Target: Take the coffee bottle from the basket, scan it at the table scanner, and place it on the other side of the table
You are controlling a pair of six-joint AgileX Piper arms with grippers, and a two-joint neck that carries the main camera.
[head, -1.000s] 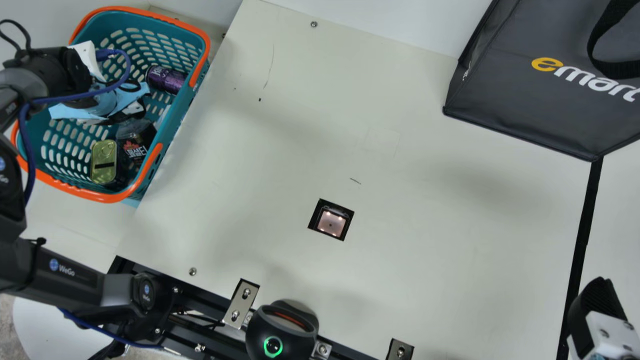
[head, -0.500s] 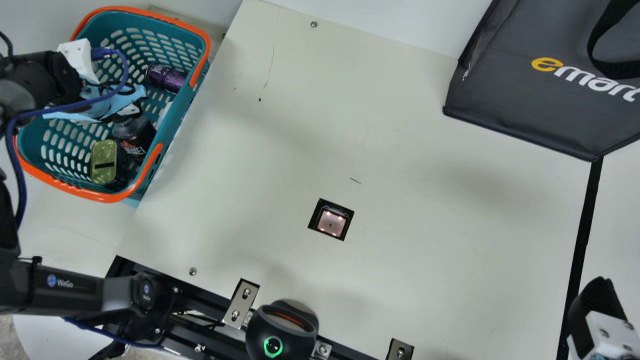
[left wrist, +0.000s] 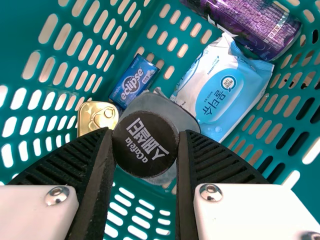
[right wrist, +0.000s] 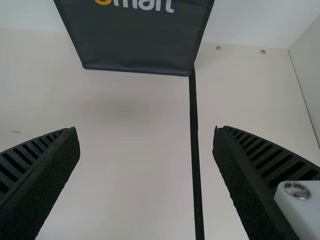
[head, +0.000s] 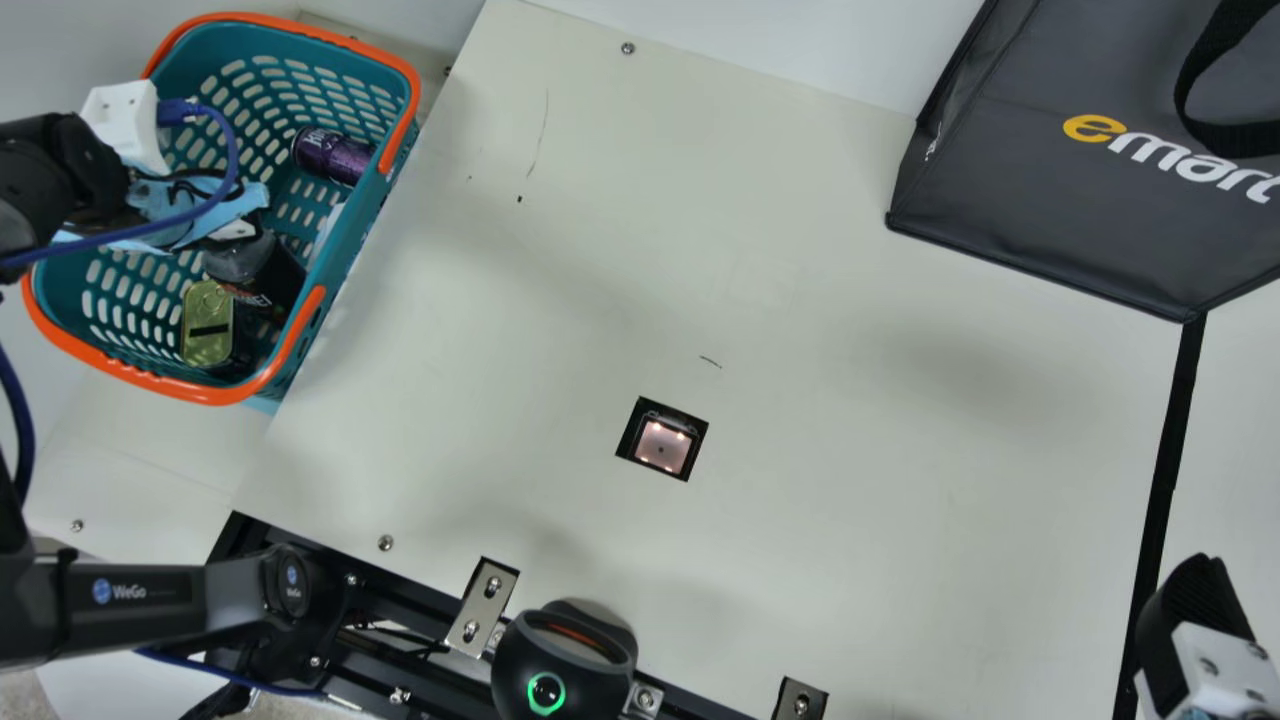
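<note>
In the main view my left gripper (head: 238, 226) is down in the teal basket (head: 325, 312), at the top of the dark coffee bottle (head: 258, 275). In the left wrist view, the coffee bottle's black cap (left wrist: 145, 144) sits pinched between the fingers of the left gripper (left wrist: 145, 150); the bottle's lower part is mostly hidden beneath it. The table scanner (head: 661, 446) glows in its square cutout. At the main view's lower right is my right gripper (head: 1195, 610); in the right wrist view the right gripper (right wrist: 146, 137) stands open, nothing between its fingers.
Also in the basket are a purple can (left wrist: 250, 22), a wipes pack (left wrist: 225, 87), a small blue box (left wrist: 134, 81) and a gold tin (head: 208, 322). A black bag (head: 1060, 190) stands at the back right; a black strip (head: 1165, 480) runs along the table's right part.
My left gripper has moved left in the main view, and the coffee bottle's top has shifted left with it. The right arm has kept still.
</note>
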